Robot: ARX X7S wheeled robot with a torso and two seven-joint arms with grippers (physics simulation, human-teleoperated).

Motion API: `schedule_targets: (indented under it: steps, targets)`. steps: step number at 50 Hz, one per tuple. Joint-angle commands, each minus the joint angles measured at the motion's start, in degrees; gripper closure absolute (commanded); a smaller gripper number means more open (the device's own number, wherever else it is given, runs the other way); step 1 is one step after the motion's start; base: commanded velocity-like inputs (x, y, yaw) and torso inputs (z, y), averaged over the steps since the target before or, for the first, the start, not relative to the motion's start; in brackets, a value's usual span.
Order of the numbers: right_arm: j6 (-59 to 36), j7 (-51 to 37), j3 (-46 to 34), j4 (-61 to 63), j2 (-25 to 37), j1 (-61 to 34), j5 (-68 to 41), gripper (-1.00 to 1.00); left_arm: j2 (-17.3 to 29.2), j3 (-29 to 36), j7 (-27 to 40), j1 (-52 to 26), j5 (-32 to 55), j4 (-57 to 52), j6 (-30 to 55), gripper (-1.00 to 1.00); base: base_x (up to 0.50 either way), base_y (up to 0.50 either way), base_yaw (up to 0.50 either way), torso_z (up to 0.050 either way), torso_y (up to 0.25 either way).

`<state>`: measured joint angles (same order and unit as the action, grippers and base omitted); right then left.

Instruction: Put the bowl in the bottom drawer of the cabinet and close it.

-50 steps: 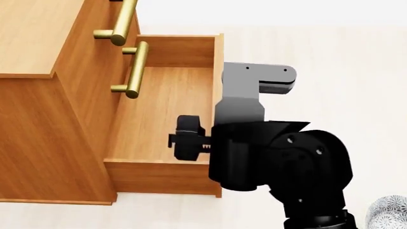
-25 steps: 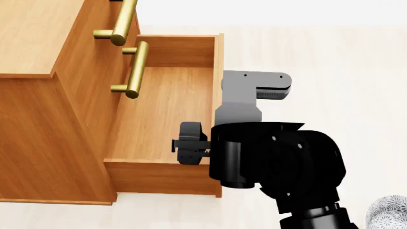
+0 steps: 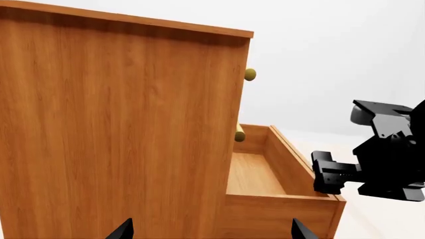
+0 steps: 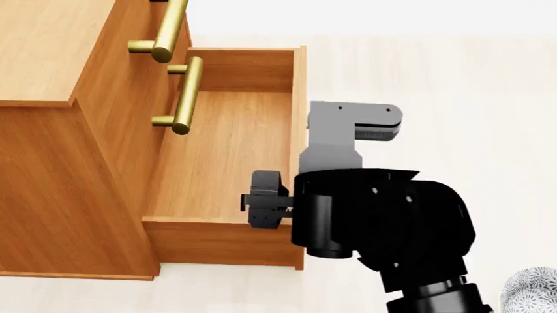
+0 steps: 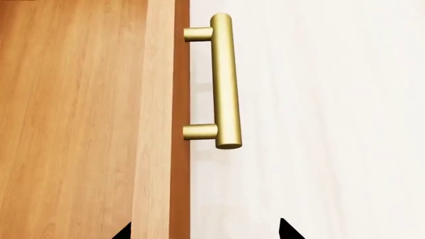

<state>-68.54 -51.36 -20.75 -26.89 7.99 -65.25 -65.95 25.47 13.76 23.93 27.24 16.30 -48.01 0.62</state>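
Bowl point(image 4: 533, 292) sat on the floor near the base, ungrasped; right gripper point(image 5: 202, 230) hung with jaws apart over the bottom drawer point(image 4: 228, 153) front and handle point(image 5: 224, 79); drawer stood open, empty; left gripper point(image 3: 209, 230) also spread, beside the cabinet point(image 3: 119, 129); next: pull drawer further open.

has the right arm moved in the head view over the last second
Yes, slightly. The right gripper has shifted down the view and a little closer to the bottom drawer front.

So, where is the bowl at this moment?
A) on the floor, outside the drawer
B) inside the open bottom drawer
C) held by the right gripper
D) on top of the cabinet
A: the bowl lies on the pale floor at the head view's lower right corner; the bottom drawer is open and bare.
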Motion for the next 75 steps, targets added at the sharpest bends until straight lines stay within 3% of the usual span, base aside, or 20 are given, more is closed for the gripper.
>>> schedule_targets:
  steps: [1,75]
  targets:
    - [0.2,-0.6,0.0,0.2,0.9,0.2,-0.6,-1.0,0.1,0.3,0.1,-0.2,0.1,0.6,-0.4,-1.0,0.0,0.0,0.0,0.0,0.0]
    - [-2.7,-7.3,4.0,7.3,9.7,3.4,-6.8,-1.0,1.3,2.2,1.5,-0.6,-0.2,0.7,-0.7,-1.0,0.0,0.0,0.0,0.0,0.0]
